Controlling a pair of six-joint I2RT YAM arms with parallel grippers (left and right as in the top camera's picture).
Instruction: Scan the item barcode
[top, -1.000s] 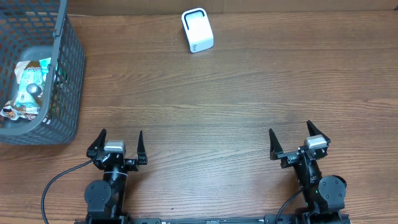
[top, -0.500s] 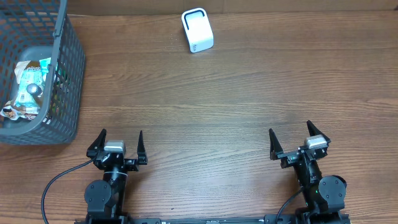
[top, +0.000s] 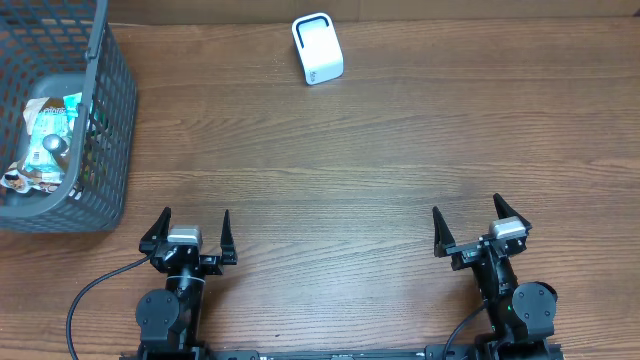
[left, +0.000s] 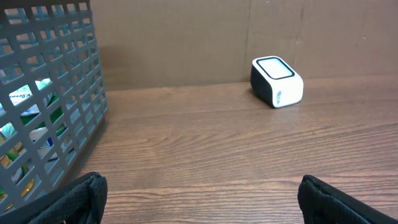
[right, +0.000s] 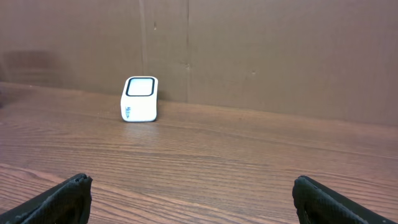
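Well back from the white barcode scanner (top: 317, 49), we see the left end effector (top: 195, 215) and right end effector (top: 467, 208) spread apart, empty, a gray basket (top: 110, 110) to its left.

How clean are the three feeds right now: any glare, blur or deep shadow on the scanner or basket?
Overhead: even light, scanner sharp, no glare, basket contents small and cluttered. Left wrist: scanner crisp, own fingertips at the bottom corners blurred. Right wrist: scanner clear, backdrop dim, fingertips soft.
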